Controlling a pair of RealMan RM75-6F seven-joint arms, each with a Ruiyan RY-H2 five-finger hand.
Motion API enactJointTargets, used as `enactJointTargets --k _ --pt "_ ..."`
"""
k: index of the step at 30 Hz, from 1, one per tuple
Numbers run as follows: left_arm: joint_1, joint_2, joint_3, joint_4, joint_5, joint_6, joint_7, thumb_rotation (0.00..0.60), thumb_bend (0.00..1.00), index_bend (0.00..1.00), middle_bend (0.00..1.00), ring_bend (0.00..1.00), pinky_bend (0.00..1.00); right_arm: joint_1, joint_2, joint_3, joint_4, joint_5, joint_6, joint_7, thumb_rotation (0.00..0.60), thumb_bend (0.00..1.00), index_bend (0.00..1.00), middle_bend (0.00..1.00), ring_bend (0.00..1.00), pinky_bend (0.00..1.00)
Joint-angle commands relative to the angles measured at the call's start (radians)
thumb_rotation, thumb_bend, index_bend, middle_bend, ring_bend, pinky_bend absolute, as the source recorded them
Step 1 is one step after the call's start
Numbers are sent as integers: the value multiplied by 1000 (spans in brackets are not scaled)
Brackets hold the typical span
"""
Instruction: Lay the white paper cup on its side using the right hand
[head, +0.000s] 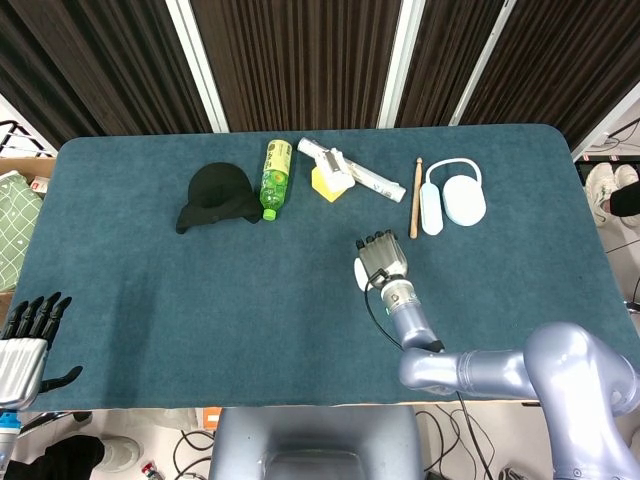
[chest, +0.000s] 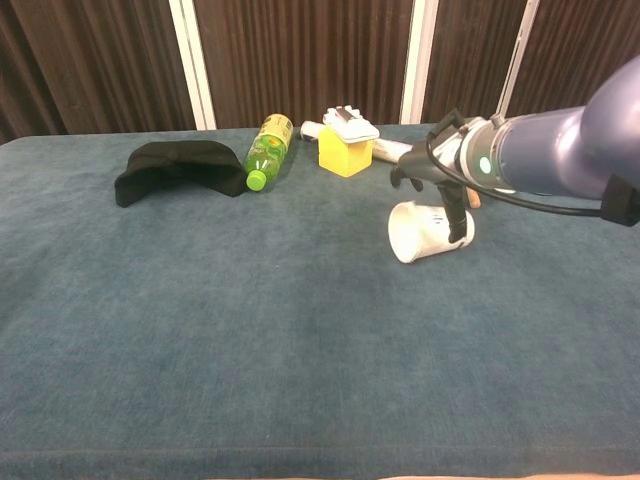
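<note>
The cup (chest: 428, 231) lies sideways, being released by the right hand (chest: 440, 180); its far end is hidden. The left hand (head: 27, 335), partly cut off, is open.

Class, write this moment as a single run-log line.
right hand: releasing white paper cup | cup: on its side, mouth leftward | left hand: idle, off table

White cup (chest: 425, 231), teal tablecloth (chest: 250, 330)
</note>
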Motion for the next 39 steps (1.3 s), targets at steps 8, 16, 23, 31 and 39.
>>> enactJointTargets --k 8,16,23,31,39 --pt "0 0 -1 -2 -2 1 0 599 43 2 0 0 0 -29 63 19 -53 -51 -4 80 600 146 55 186 141 308" --pt "3 -2 0 1 -3 4 -1 599 42 2 0 0 0 -189 195 84 -90 -262 -145 459 600 34 75 123 68 177" --pt "3 -7 -4 1 -9 5 12 599 42 2 0 0 0 -289 213 106 68 -425 -298 728 600 7 149 92 16 70" --pt "2 -10 -7 1 -16 4 19 599 42 1 0 0 0 -310 129 97 236 -571 -384 858 600 8 280 93 14 52" --pt "4 -8 -5 0 -11 8 16 599 42 2 0 0 0 -305 58 92 310 -644 -411 917 600 8 274 94 14 52"
